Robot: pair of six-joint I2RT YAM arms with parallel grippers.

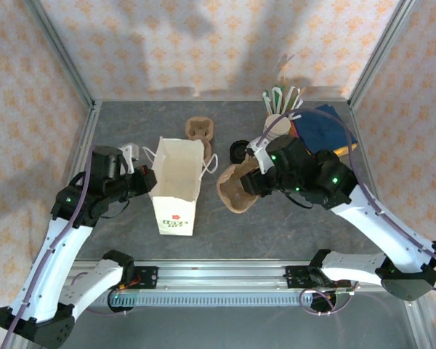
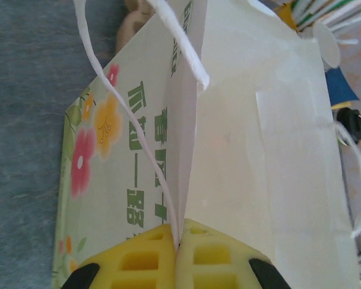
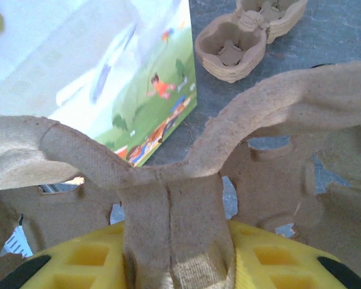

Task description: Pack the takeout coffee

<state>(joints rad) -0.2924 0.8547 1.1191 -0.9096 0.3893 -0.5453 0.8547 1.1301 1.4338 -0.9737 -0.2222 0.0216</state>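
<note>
Takeout coffee [image 1: 238,151]: a small cup under a black round lid, standing on the surface outside the bag, just behind the pulp carrier and near the bag's right-hand cord handle.

Grey mottled surface [image 1: 291,225], with floral patterned walls behind and at the sides.

White paper bag [image 1: 176,182] [image 2: 259,150], upright and open at the top, left of centre. Printed flowers and green lettering on one wall, white cord handles drooping over the rims.

Left end effector [image 1: 144,178] [image 2: 177,253] at the bag's left rim, yellow fingers pressed together, pinching the paper edge, a thin cord running into the same seam.

Right end effector [image 1: 251,178] [image 3: 179,247] just right of the bag, pinching the upright middle rib of the brown pulp carrier [image 1: 236,190] [image 3: 168,180]. Carrier tilted; lifted clear of the surface.

Second stack of pulp trays [image 1: 200,129] [image 3: 240,42] lying farther back, behind the bag.

Bundle of green-and-white sticks [image 1: 280,98] at the back right, beside a dark blue item [image 1: 327,123].
</note>
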